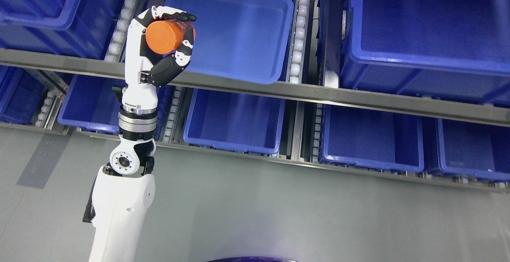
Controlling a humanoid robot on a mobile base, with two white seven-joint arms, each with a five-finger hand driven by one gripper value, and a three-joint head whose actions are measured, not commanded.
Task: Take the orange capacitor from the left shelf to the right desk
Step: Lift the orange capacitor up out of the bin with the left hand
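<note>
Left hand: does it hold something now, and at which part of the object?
Yes. The left hand holds the orange capacitor around its curved side, fingers above and thumb below; its flat end faces the camera.

Left hand [159,42] fingers [181,56] clasp orange capacitor [165,35] before blue shelf bins [239,26].

White arm [119,210], black-fingered hand [159,46]

You face a two-tier metal shelf [358,98] with roller rails, whose upper tier bears large blue bins [239,26] and whose lower tier bears smaller blue bins [235,122] side by side above the grey floor [279,214].
</note>
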